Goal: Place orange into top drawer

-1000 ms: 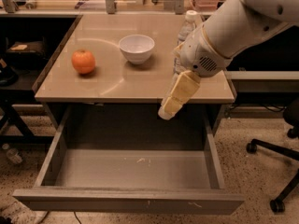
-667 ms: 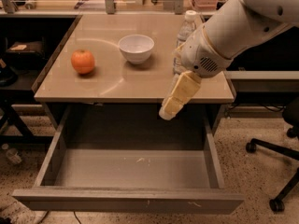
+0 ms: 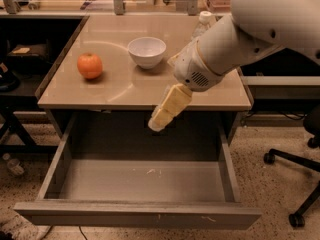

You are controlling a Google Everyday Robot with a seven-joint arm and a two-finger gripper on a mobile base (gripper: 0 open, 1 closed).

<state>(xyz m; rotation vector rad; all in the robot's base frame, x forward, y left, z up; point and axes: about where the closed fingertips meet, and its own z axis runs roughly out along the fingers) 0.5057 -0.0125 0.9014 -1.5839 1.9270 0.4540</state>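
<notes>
Grey wood forms the top drawer (image 3: 137,215), which stands pulled fully out below the tan tabletop (image 3: 115,34), its plain floor in view. The orange (image 3: 89,66) sits on the left part of the tabletop, well apart from the drawer and near the white bowl (image 3: 146,51) to its right. The cream-coloured gripper (image 3: 159,120) hangs off the white arm (image 3: 235,44), pointing down and to the left past the table's front edge, above the drawer's back part. It is fully open. A clear bottle (image 3: 202,24) stands behind the arm.
</notes>
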